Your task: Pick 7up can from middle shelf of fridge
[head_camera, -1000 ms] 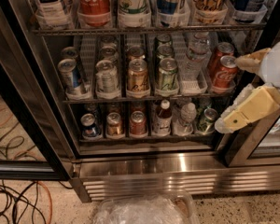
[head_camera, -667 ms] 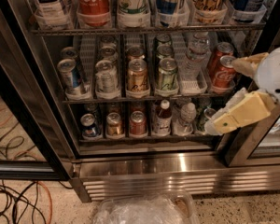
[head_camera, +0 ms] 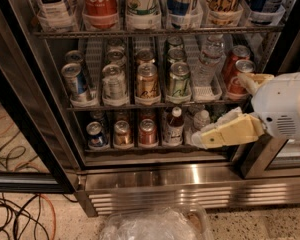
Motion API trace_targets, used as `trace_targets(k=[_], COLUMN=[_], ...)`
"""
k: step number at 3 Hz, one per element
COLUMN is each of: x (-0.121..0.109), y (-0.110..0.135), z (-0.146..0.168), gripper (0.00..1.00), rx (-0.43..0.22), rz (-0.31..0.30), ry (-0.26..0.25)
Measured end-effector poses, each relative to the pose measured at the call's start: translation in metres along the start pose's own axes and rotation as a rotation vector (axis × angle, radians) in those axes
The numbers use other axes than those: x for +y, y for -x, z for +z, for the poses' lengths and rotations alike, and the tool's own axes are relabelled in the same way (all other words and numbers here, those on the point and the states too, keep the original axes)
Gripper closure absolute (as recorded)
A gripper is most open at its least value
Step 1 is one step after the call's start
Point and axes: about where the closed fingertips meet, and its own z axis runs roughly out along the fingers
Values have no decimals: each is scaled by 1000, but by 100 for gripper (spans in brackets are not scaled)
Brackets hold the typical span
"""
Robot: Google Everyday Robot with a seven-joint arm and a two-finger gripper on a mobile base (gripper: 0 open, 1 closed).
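Note:
The fridge stands open in front of me. Its middle shelf holds rows of short cans in white lane trays. The 7up can, pale silver with green print, stands at the front of the second lane from the left. A blue can is on its left and a gold-orange can on its right. A darker green can is further right. My gripper is at the right, in front of the fridge and well to the right of the 7up can. Its cream fingers are spread open and empty.
Cans fill the top rack. The bottom rack holds cans and a white-capped small bottle. A water bottle and red cans stand near my gripper. Black door frame at left, cables on the floor, a plastic-wrapped bin below.
My gripper has moved left, from the fridge's right edge to in front of the lower shelves. The cans have not moved.

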Motion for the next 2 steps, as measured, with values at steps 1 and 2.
trace_targets(k=[1, 2], x=[12, 19], y=[1, 5], z=[31, 61], gripper=[0, 0], rx=[-81, -141], rz=[66, 129], ry=[-36, -77])
